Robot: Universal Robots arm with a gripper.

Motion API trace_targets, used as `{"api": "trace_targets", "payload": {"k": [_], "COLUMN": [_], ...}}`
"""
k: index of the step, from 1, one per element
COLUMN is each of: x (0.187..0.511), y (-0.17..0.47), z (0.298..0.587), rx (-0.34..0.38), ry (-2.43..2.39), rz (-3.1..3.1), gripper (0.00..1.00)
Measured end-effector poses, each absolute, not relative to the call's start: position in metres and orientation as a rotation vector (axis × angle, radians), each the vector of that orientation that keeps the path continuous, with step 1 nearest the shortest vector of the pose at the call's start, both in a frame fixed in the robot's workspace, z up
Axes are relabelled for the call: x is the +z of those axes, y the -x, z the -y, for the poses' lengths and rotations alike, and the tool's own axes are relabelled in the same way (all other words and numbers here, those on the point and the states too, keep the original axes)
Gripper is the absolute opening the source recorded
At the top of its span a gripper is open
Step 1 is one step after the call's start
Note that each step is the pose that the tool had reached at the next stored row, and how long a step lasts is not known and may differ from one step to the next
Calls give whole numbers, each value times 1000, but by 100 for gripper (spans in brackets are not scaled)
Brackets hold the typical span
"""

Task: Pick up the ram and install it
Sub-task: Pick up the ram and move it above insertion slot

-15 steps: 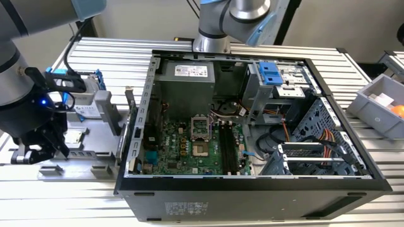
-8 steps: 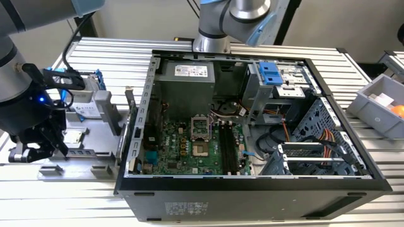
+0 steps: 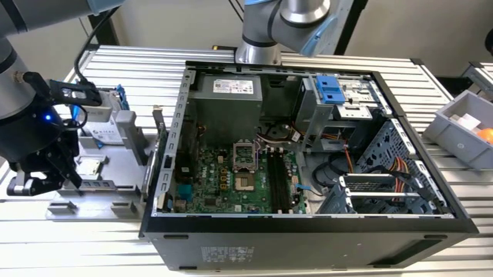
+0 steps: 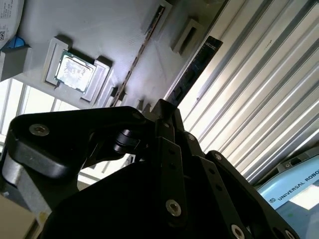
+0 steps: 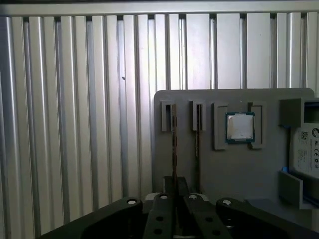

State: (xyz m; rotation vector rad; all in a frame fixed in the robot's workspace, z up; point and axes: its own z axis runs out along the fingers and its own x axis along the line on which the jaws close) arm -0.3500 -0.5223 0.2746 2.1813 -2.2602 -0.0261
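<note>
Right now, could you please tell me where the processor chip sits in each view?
Exterior view: processor chip on the gray holder, toward the exterior view's left, outside the computer case.
First wrist view: processor chip in a square recess of that holder.
Second wrist view: same recess.
Shared landmark: the gray holder.

Case (image 3: 308, 231) lies open upward, giving a free drop to the memory slots (image 3: 277, 179). Drive cage (image 3: 377, 196) and cables (image 3: 400, 170) crowd them on the exterior view's right. Case side wall (image 3: 165, 167) stands between the gripper (image 5: 177, 181), over the holder (image 3: 115, 196), and the board (image 3: 216, 184). Slatted table (image 5: 75, 124) beside the holder gives open room.
</note>
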Motion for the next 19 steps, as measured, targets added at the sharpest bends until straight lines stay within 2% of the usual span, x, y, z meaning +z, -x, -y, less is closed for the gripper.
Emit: {"api": "trace_targets", "payload": {"k": [19], "x": [289], "y": [350], "z": [522], "rx": [-31], "ry": [-2187], "rz": [2266], "gripper": [0]}}
